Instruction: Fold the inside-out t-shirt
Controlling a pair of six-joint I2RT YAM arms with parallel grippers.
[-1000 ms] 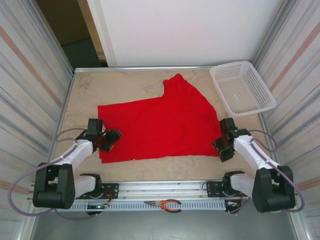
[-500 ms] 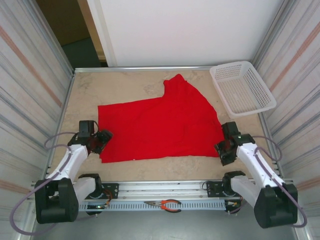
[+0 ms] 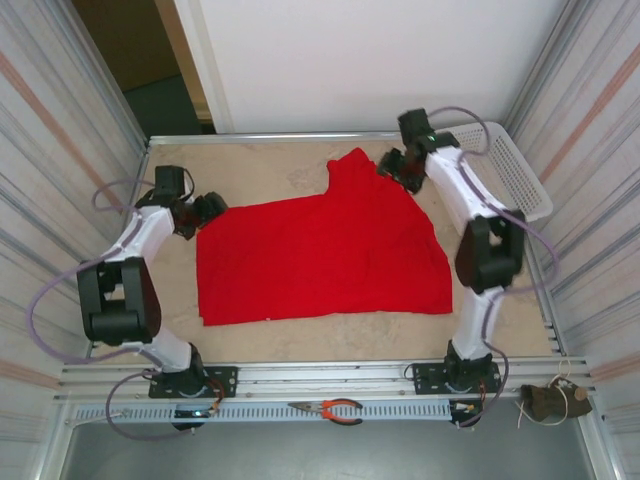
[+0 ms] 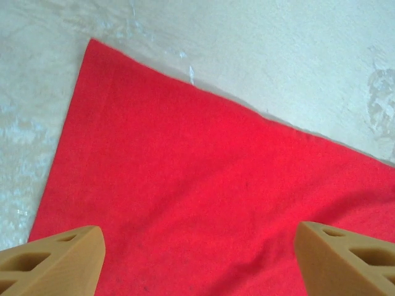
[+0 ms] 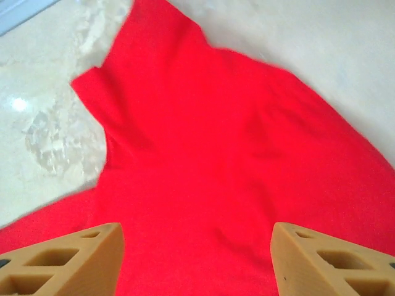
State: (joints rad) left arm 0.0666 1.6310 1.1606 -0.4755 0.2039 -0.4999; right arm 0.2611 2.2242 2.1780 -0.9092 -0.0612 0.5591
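- The pale stone-look table top (image 3: 260,165) was the biggest thing, with striped walls on both sides.
- The bright red cloth t-shirt (image 3: 320,255) lay spread flat in the middle of the table. Only plain red showed on top. One part of it stuck out toward the far edge.
- The left white and black robot arm (image 3: 135,245) reached up along the left side of the table. The right white and black robot arm (image 3: 470,215) reached to the far right part.
- The white plastic basket with holes (image 3: 520,180) sat in the far right corner, partly behind the right arm.
- The left gripper (image 3: 205,212) was at the far left corner of the shirt. Its own camera showed its tan fingers (image 4: 55,262) spread wide over the red cloth, with nothing pinched between them.
- The right gripper (image 3: 392,165) was just beside the part that stuck out. Its tan fingers (image 5: 62,262) were partly open, above the cloth and holding nothing.
- The small pliers with red handles (image 3: 335,409) lay on the metal rail at the near edge.
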